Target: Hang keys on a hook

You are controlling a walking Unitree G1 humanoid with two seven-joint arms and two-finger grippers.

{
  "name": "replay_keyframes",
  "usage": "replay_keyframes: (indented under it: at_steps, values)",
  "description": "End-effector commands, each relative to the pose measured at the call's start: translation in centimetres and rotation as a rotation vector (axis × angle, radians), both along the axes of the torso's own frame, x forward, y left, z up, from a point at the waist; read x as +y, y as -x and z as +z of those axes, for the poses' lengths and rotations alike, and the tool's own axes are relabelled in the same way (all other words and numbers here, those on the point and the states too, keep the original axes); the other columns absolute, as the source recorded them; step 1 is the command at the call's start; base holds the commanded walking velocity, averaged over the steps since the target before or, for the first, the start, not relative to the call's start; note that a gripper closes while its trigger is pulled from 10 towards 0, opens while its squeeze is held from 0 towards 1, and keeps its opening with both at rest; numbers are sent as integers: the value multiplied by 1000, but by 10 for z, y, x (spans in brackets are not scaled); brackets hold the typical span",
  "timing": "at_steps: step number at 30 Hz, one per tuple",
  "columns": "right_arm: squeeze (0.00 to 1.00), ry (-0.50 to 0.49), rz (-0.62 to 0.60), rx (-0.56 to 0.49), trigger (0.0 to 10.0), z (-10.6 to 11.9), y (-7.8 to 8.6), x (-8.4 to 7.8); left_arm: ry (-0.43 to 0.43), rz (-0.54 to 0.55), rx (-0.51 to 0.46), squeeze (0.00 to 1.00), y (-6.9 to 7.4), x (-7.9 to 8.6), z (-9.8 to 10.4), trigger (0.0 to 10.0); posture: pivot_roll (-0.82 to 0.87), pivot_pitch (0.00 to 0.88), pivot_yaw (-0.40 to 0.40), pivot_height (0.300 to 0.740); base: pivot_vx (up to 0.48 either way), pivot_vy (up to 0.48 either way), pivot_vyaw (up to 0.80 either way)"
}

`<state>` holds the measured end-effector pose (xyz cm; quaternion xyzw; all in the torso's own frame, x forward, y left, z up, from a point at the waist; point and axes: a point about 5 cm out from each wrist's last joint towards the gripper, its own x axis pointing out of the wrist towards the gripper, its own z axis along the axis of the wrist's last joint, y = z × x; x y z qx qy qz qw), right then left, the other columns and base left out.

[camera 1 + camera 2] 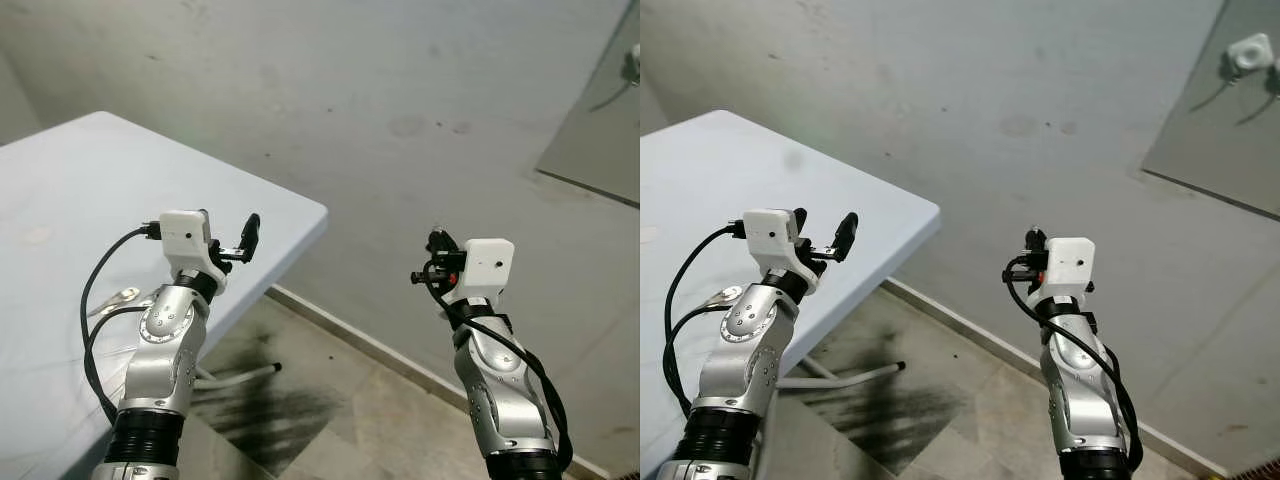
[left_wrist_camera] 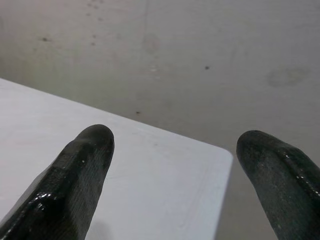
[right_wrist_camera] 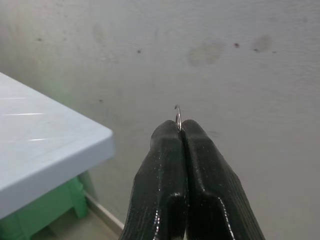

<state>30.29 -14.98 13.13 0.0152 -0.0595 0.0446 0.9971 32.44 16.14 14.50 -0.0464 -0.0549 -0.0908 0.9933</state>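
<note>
The right claw (image 3: 180,131) is raised in front of a stained grey wall (image 1: 400,110), well apart from the table (image 1: 90,200), and its two black fingers (image 3: 162,170) are pressed fully together. Between their tips a thin silver key ring (image 3: 178,119) is pinched, only a small arc of it being seen above the fingertips; the keys themselves cannot be made out. The left claw (image 2: 175,150) is held above the near corner of the pale blue table, its fingers spread wide with nothing between them. A hook fitting (image 1: 1247,50) is seen high on a grey panel (image 1: 1230,130) on the wall, up and to the right of the right claw and well apart from it. A small silver object (image 1: 118,298) lies on the table beside the left arm; what it is cannot be told. A white table leg (image 1: 240,375) is seen on the tiled floor (image 1: 330,420) beneath.
</note>
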Motion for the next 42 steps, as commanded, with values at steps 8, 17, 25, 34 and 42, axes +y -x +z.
replay_keyframes:
  at_steps: [8, 17, 25, 34, 42]
  values:
    - [0, 2, -4, -51, 10000, 12, 0, -4, -7, 5, -3, 0, 3, 0, 2, 10000, -25, 0, -8, 740, 0, 0, 0]
    - [0, -7, -6, -20, 10000, 9, -4, -4, 12, 13, 4, 0, 3, 1, 1, 10000, -23, 0, -14, 740, 0, 0, -165]
    - [0, -1, -4, -18, 10000, 10, -4, -4, 9, 20, 1, 0, 3, 1, 2, 10000, -25, 0, -17, 740, 0, 235, -757]
    - [0, 4, -12, -20, 10000, 11, -4, -6, 14, 21, 4, 0, 2, 0, 1, 10000, -31, 0, -17, 740, 0, 0, -756]
    - [0, 10, -18, -16, 10000, 10, -3, -7, 4, 18, 8, 0, 2, -1, 1, 10000, -35, 0, -16, 740, 0, 0, -756]
